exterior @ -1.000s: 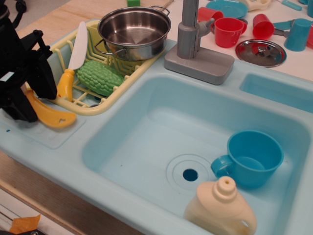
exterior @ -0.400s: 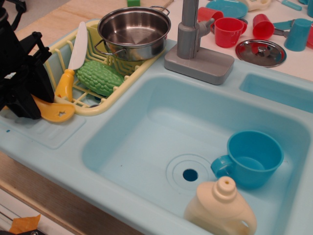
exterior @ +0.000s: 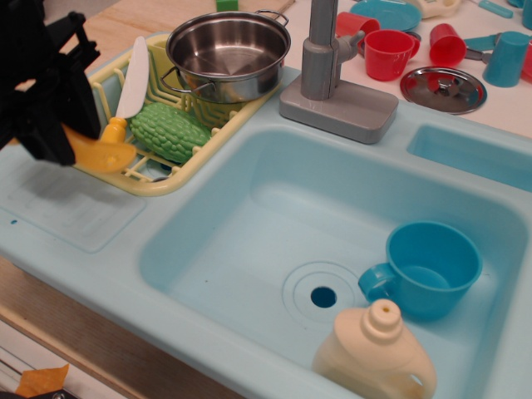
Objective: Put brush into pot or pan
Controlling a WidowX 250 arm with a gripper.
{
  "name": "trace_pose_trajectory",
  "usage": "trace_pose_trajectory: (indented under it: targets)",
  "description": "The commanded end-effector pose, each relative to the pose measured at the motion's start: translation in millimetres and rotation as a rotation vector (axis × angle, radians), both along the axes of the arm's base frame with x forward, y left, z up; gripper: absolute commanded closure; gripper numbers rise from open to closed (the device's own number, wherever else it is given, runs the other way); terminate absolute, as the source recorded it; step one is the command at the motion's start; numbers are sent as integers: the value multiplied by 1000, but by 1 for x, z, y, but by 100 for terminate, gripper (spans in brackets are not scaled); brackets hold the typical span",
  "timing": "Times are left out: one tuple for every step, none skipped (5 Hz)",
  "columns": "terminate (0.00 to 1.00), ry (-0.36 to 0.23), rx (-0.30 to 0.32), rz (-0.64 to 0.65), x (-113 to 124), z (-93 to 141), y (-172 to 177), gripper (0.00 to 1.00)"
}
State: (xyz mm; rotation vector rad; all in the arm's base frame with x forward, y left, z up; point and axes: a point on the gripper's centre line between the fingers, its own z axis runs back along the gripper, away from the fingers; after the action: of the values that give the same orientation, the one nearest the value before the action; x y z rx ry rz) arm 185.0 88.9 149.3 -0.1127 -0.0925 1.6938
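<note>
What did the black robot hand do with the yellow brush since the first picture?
The black gripper has lifted the curved yellow-orange plastic brush off the pale blue counter, up and toward the yellow dish rack, holding it all along. The shiny steel pot, white-bladed knife, green bumpy vegetable, blue cup and cream bottle stayed put.

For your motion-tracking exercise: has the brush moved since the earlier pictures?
Yes. The brush, held by the gripper, has risen off the counter and shifted toward the rack, now overlapping its near edge.
</note>
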Motion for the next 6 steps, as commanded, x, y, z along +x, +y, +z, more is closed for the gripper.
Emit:
trace_pose_trajectory:
  targets:
    - [0, -36, 25, -145, 44, 31, -4, 100]
    - [0, -48, -1, -259, 73, 43, -11, 100]
    - [0, -26, -36, -383, 111, 53, -28, 100]
    - [0, -27, -99, -474, 134, 50, -37, 100]
    - [0, -31, -144, -518, 142, 45, -42, 100]
    - [0, -19, -180, -516, 145, 39, -41, 100]
